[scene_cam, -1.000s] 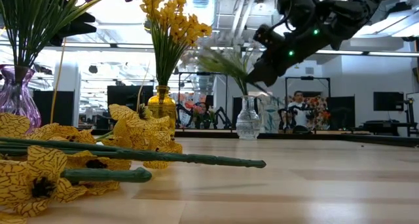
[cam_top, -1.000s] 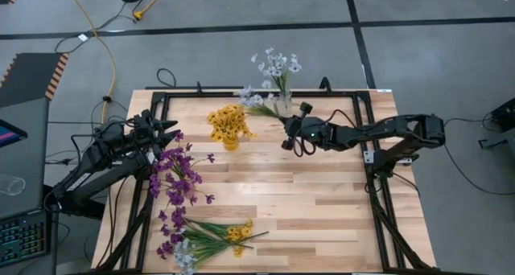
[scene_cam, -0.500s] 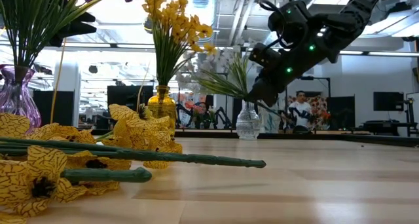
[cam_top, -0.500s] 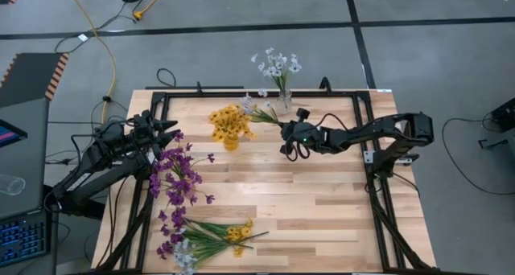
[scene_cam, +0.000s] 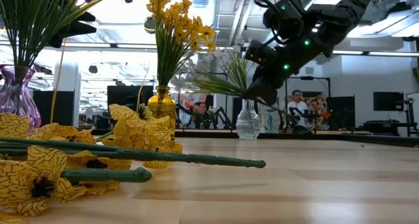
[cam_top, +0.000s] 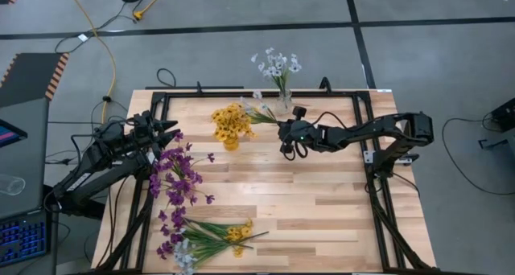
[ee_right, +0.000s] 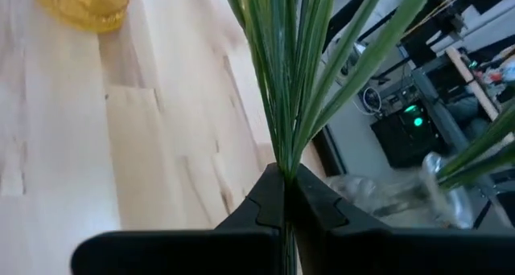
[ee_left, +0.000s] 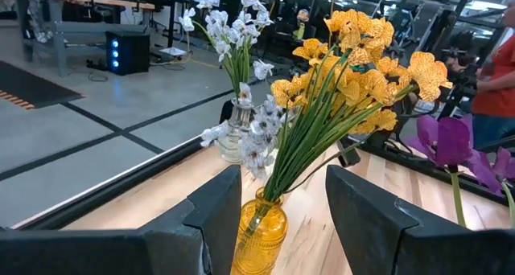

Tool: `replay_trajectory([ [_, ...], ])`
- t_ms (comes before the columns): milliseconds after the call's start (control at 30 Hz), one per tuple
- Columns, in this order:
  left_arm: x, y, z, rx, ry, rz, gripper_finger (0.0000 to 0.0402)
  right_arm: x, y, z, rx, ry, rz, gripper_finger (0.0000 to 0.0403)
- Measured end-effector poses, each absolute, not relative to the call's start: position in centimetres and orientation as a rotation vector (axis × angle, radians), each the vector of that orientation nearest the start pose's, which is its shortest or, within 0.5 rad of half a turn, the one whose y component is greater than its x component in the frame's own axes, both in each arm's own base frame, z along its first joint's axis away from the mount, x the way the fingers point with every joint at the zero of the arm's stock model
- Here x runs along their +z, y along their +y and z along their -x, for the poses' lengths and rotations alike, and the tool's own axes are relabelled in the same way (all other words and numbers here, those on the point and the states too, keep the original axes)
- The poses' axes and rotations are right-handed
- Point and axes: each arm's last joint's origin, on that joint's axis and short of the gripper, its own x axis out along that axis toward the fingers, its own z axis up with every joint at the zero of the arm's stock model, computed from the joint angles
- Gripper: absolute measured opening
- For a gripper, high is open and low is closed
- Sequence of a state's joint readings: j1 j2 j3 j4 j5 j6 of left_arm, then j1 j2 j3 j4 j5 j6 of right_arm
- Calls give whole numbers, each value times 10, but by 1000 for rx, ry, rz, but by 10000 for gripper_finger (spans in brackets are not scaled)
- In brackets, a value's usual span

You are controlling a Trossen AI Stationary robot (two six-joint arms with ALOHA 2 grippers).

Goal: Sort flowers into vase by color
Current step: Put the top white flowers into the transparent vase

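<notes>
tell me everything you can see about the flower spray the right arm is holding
The white flower spray is a bunch of thin green stems and long narrow leaves, plastic-looking, with small pale blossoms at the far end. The right gripper is shut on the stems near their base, so the spray hangs above the table, tilted nearly level. Its blossoms point toward the yellow flowers in the amber vase, and the clear vase of white flowers stands just behind it. Nothing but the gripper and the yellow flowers touches it.

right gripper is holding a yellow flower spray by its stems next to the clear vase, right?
Not quite: the right gripper is shut on a white flower spray, not a yellow one, as the high view shows. It does hold it by the stems, near the clear vase.
</notes>
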State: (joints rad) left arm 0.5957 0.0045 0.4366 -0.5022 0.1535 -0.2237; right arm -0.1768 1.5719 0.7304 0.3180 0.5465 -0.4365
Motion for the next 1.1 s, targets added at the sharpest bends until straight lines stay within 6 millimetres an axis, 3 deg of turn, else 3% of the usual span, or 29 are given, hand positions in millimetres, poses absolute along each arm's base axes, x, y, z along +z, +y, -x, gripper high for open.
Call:
replay_trajectory([
  [267,257,24,-44,447,0,239,169,191,-70,-309,-581,646,540,46],
  [533,283,26,-46,414,-237,157,169,199,-71,-313,-589,621,537,42],
  [733,282,43,-72,425,-105,199,169,199,-71,-313,-588,622,538,42],
  [1100,292,72,-115,427,128,118,169,199,-71,-313,-589,622,537,42],
])
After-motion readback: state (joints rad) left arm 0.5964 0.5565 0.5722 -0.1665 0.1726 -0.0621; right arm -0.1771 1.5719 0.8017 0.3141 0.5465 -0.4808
